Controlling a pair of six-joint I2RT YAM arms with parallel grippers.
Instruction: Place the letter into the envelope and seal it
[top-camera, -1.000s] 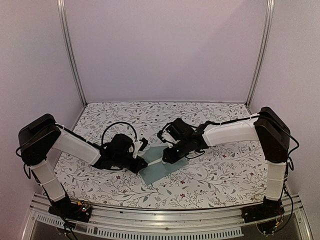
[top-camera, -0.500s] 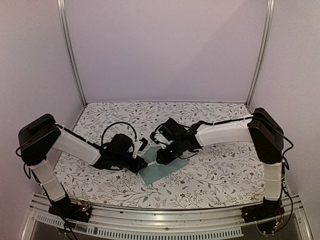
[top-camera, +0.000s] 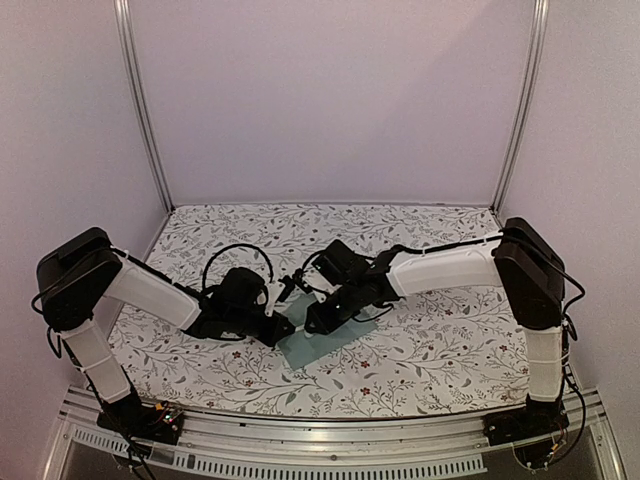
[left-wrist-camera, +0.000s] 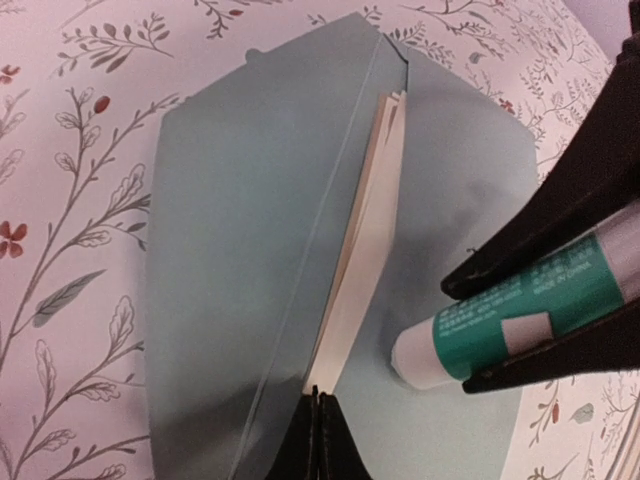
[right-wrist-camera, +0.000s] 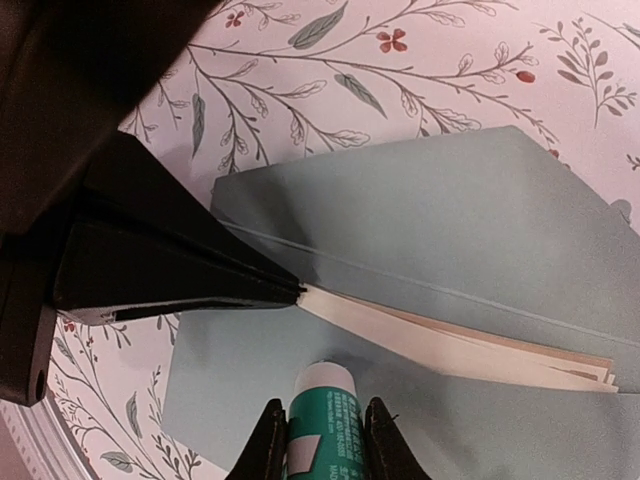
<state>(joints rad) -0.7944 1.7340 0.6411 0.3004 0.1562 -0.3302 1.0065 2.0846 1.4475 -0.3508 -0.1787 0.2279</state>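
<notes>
Found the folded cream letter (left-wrist-camera: 365, 240) tucked along the crease of the teal envelope (left-wrist-camera: 230, 260), its cream edges showing. Saw the envelope lying flat on the floral tablecloth (top-camera: 430, 340), near mid-table. Noted the left gripper (left-wrist-camera: 318, 440) pinched closed on the letter's end at 6 o'clock in the left wrist view. Saw the right gripper (right-wrist-camera: 323, 420) clamped around a glue stick (left-wrist-camera: 500, 330), white tip over the teal paper at the letter's 4 o'clock; could not tell contact.

Soft, even, slightly dim light fills the overhead view. The wrist views are brighter and sharp on the envelope (left-wrist-camera: 230, 260), with a faint shadow near the slightly blurred glue stick (left-wrist-camera: 500, 320).
</notes>
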